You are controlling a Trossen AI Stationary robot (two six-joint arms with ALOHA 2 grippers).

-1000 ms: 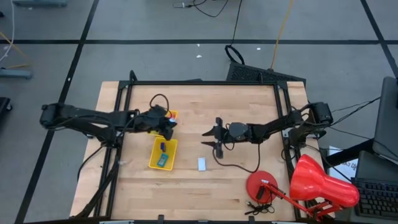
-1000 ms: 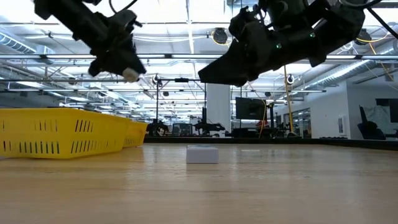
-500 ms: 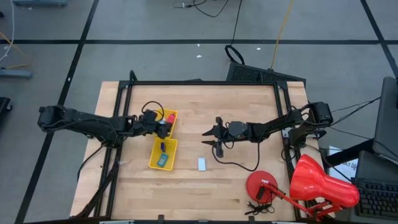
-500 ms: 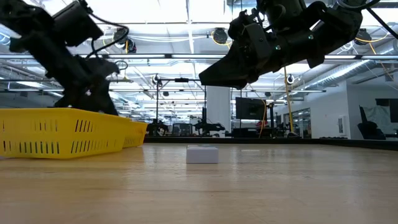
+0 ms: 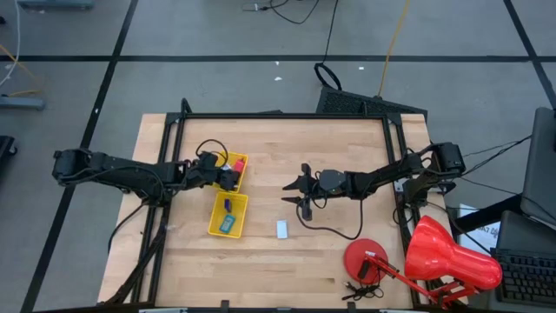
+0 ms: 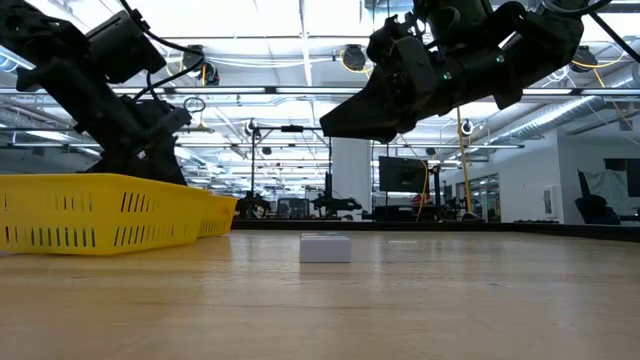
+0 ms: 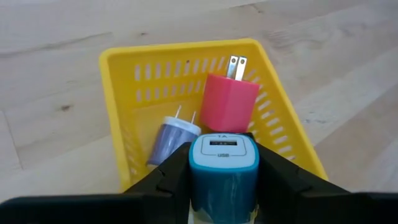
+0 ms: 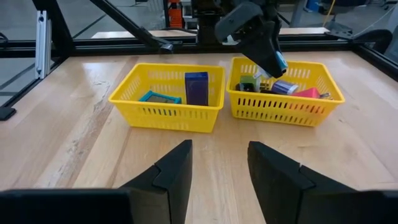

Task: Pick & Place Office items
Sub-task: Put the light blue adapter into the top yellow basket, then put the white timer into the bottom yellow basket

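My left gripper is shut on a teal USB charger and hangs low over the far yellow basket, also visible in the high view. A pink-red plug and a purple plug lie on that basket's floor. The near basket holds a blue piece and a teal flat piece. A small white piece rests flat on the table. My right gripper hovers open, mid-table, above and beyond the white piece. My left gripper pinches the teal charger by its two side walls, one finger on each side. Its white USB face points back toward the wrist. The fingers slant down from the table's left. The charger is clear of the table, over the basket's inside.
A red desk lamp with its round base stands at the near right corner. A black cable runs from the right arm across the table. Bare wood lies around the white piece.
My left gripper has come down from well above the far basket to its rim and drawn slightly toward the table's left, still holding the charger. The right arm has kept still.
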